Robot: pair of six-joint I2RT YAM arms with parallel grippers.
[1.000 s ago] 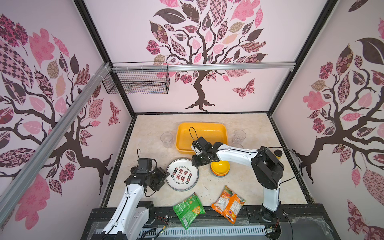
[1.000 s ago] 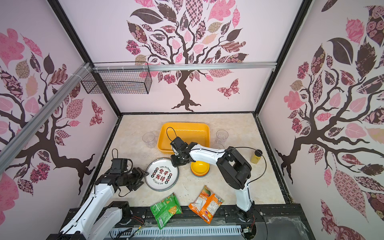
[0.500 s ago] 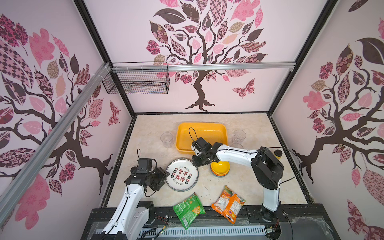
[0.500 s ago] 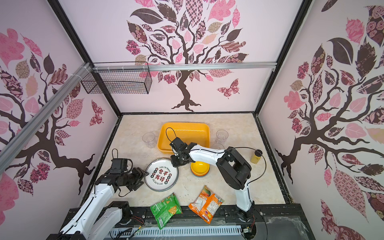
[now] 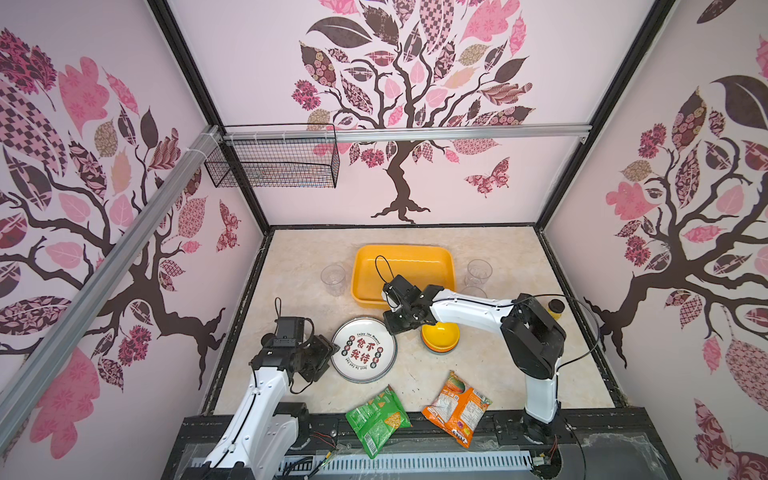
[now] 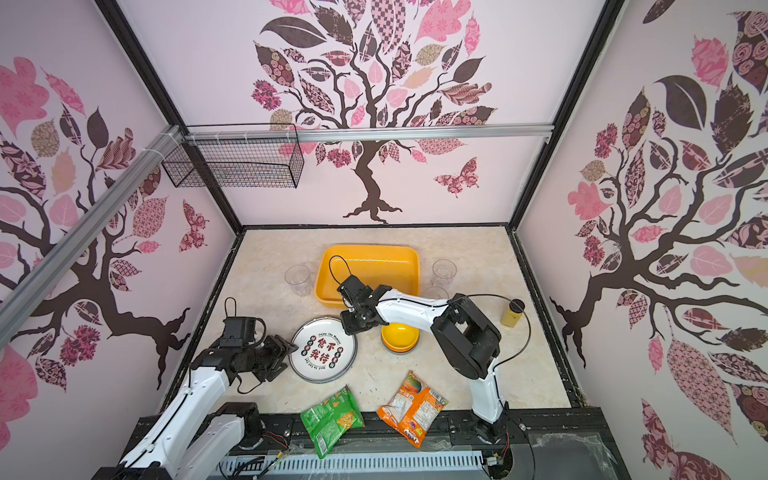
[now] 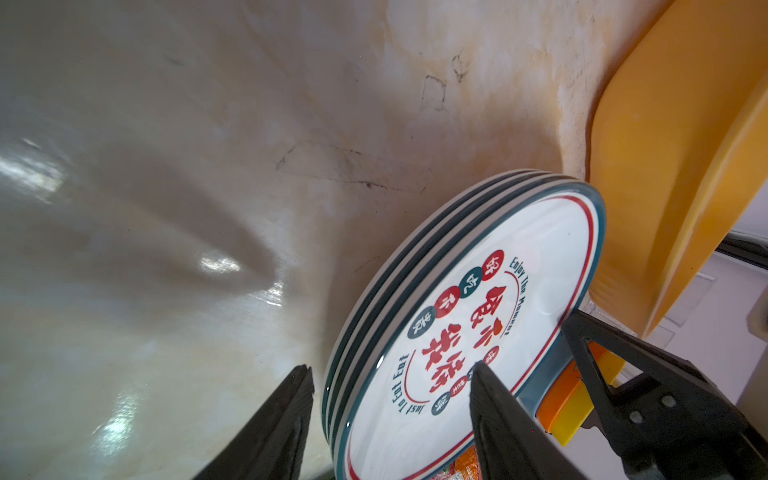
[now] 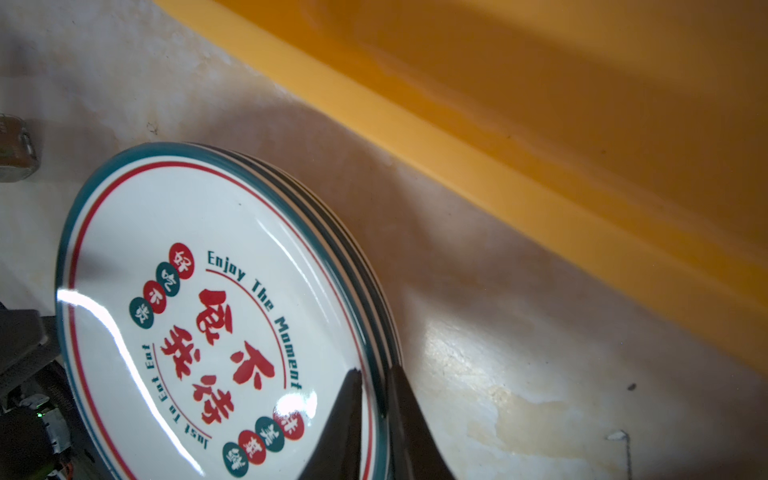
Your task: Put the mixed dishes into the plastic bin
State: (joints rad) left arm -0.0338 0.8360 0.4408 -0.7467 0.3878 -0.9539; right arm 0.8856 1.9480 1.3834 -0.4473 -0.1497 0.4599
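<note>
Down at the front edge, a green snack bag (image 5: 377, 419) and an orange snack bag (image 5: 456, 409) are lying flat on the surface (image 5: 498, 374). Just behind them the plates (image 5: 363, 349) are sitting in a stack, near the bin but not in it. The left pincer (image 7: 392, 368) is standing wide, one finger over the top plate and one down beside the stack, touching neither. On the opposite side the right pincer (image 8: 374, 370) is reaching across, narrow, pinching the rim of the top plate between its fingers. Right beside the plates, nested bowls (image 5: 440, 337) are waiting under the right arm, yellow one on top. Further back, the yellow bin (image 5: 405, 249) is resting flat, with a clear cup (image 5: 333, 279) on its left and another cup (image 5: 478, 272) on its right. A small yellow bottle (image 5: 555, 309) is standing by the right wall. High at the back, a wire basket (image 5: 274, 166) is hanging from a rail.
</note>
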